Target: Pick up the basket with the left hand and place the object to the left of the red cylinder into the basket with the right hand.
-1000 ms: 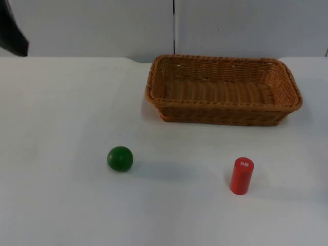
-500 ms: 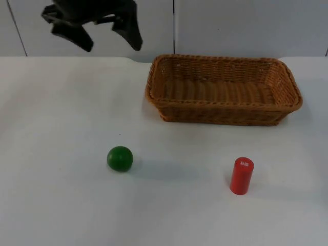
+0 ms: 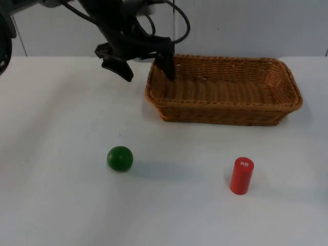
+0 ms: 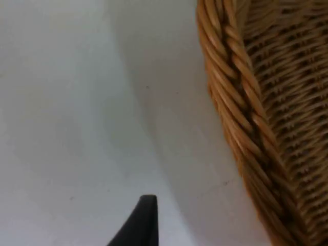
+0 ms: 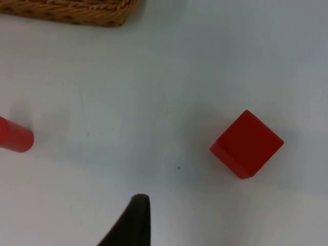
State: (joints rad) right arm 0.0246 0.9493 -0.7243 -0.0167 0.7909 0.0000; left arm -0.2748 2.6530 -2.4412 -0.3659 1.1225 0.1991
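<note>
A woven wicker basket [image 3: 225, 104] stands at the back right of the table, nothing in it. My left gripper [image 3: 145, 69] is open at the basket's left end, one finger [image 3: 167, 64] inside the rim [image 4: 229, 102] and the other outside over the table. A green ball [image 3: 120, 158] lies at the front, left of the upright red cylinder [image 3: 242, 176]. My right gripper [image 5: 134, 223] waits above the table; its wrist view takes in the red cylinder [image 5: 14, 136] and a corner of the basket [image 5: 77, 13].
A red cube [image 5: 247, 144] lies on the table near the right gripper, on the far side from the cylinder. White table spreads out left of the ball and between ball and cylinder. The grey partition wall stands behind the basket.
The left arm has swung in from the upper left and come down to the basket's left rim. Ball, cylinder and basket have not moved.
</note>
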